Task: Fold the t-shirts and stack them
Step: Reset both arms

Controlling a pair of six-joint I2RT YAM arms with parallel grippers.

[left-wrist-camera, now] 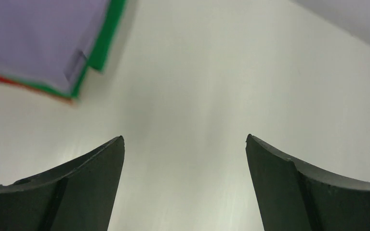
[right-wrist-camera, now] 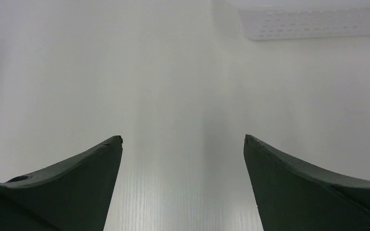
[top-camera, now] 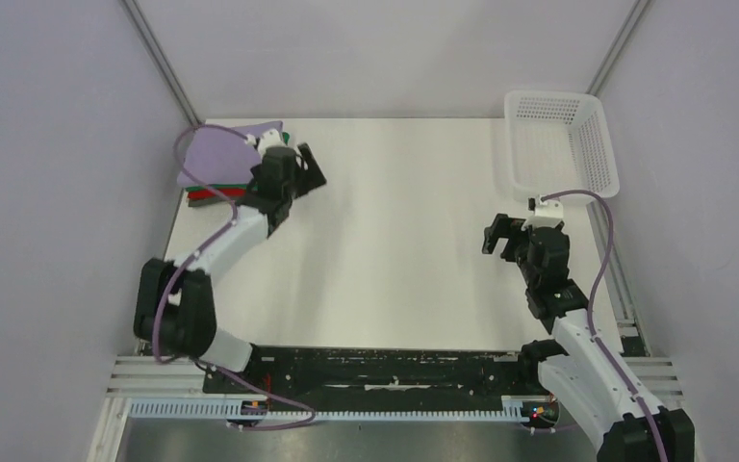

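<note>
A stack of folded t-shirts lies at the table's far left corner. The lilac shirt (top-camera: 216,154) is on top, with a green edge (top-camera: 219,187) and a red shirt (top-camera: 214,194) showing under it, and a dark layer at the bottom. In the left wrist view the lilac shirt (left-wrist-camera: 33,33), the green edge (left-wrist-camera: 107,36) and a red sliver (left-wrist-camera: 0,78) sit at top left. My left gripper (top-camera: 310,173) is open and empty, just right of the stack. My right gripper (top-camera: 502,234) is open and empty over bare table at the right.
A white plastic mesh basket (top-camera: 592,144) stands at the far right corner; its edge shows in the right wrist view (right-wrist-camera: 313,24). Grey walls close in the table on three sides. A black rail runs along the near edge between the arm bases.
</note>
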